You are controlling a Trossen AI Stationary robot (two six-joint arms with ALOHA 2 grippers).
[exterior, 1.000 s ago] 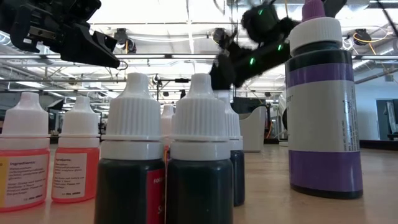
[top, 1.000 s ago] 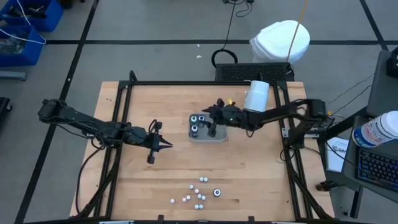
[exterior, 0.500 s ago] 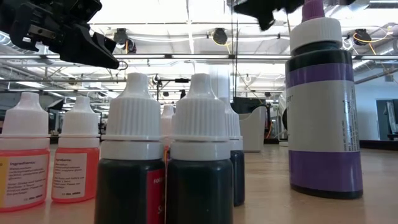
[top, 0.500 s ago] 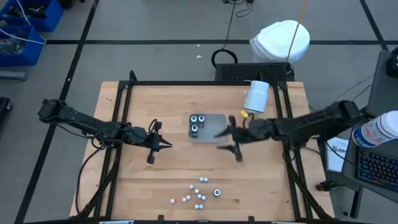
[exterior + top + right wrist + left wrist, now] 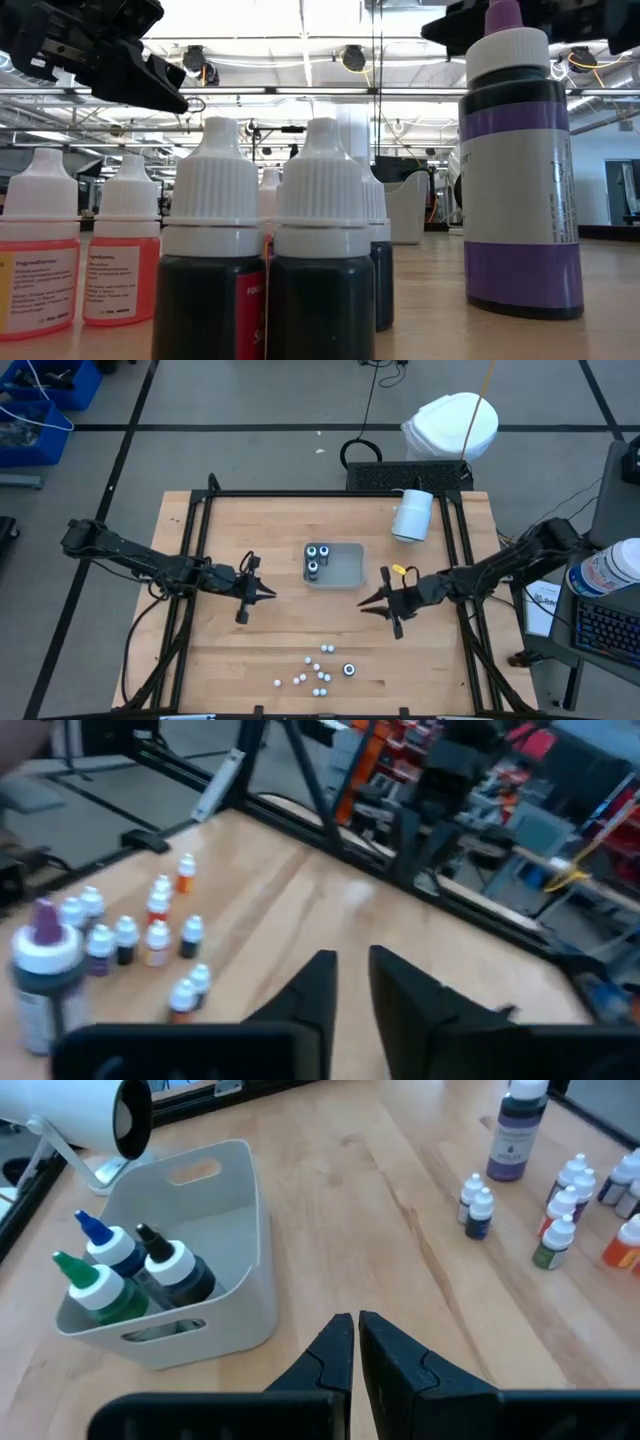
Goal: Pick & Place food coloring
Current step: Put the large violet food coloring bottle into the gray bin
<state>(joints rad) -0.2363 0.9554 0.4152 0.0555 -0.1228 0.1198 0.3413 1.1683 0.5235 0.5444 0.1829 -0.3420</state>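
On the wooden table (image 5: 250, 530) we see three food coloring bottles (image 5: 316, 557) standing in the grey tray (image 5: 350, 565); the others (image 5: 320, 668) cluster near the front edge. Our right gripper (image 5: 366, 603), fingers nearly together and empty, hovers right of the tray. Our left gripper (image 5: 272, 593), pinched shut, waits to its left.

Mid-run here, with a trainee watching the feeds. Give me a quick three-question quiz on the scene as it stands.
1. How many bottles stand in the grey tray?
2. True or false: the right end effector is directly over the tray.
3. Where is the purple-labelled bottle? A: in the tray. B: on the table beside the small bottles. C: in the left end effector.
Key: 1: three. 2: false, it hangs beside the tray. 3: B.
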